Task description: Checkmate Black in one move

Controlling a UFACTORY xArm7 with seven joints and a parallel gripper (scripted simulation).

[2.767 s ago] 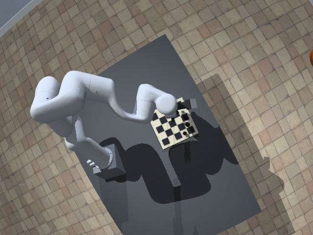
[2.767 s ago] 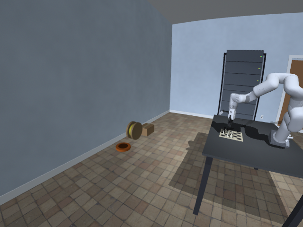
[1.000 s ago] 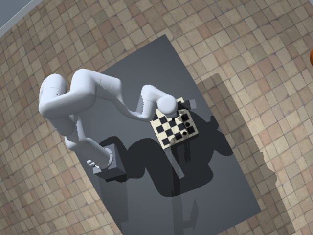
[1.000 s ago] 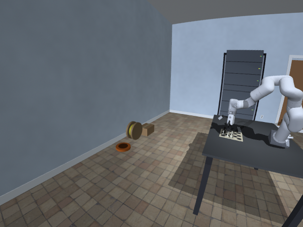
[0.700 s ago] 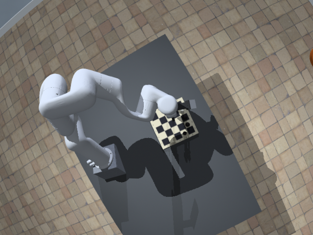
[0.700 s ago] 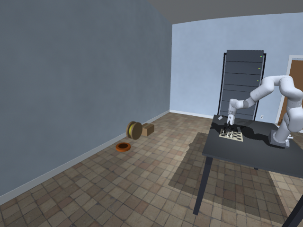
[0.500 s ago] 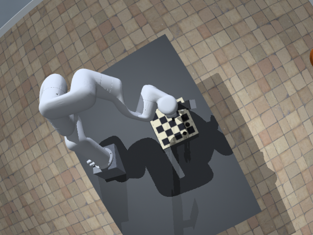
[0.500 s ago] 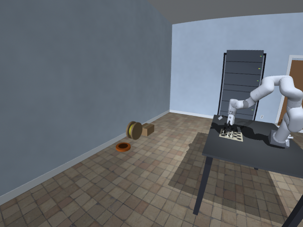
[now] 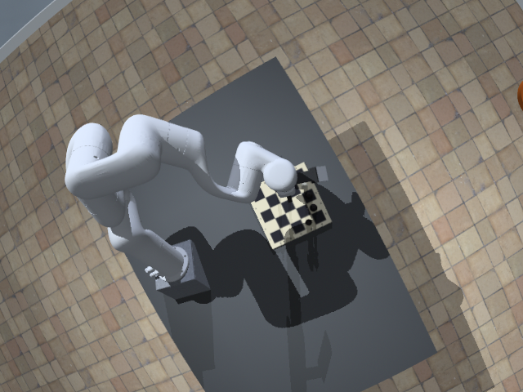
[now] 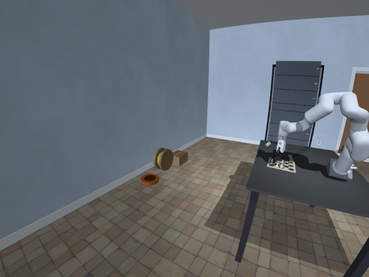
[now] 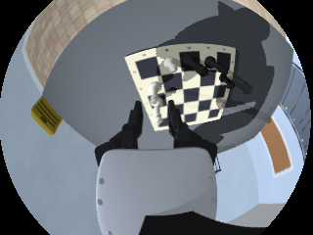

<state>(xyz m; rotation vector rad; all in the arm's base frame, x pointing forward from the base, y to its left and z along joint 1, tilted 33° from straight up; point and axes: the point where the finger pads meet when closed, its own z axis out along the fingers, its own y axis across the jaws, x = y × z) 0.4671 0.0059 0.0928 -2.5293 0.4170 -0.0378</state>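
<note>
A small chessboard [image 9: 291, 207] lies on the dark table; it also shows in the wrist view [image 11: 186, 88] and in the exterior view [image 10: 281, 164]. Black pieces stand along its far side [image 11: 192, 62], [image 11: 210, 62], and one near the edge [image 11: 235, 80]. Three white pieces show in the wrist view: one near the far row [image 11: 168, 66] and two toward the board's near left side [image 11: 156, 94]. My gripper [image 11: 155, 107] is open, part-way wide, above the board's near side. The nearest white piece sits in line between the fingertips, lower down and apart from them. The arm's wrist hides the fingers in the overhead view.
The robot base [image 9: 183, 273] stands on the table left of the board. A small grey block [image 9: 321, 171] lies just past the board's far corner. A yellow label [image 11: 46, 116] is beyond the table's edge. A dark cabinet [image 10: 294, 101] stands behind the table.
</note>
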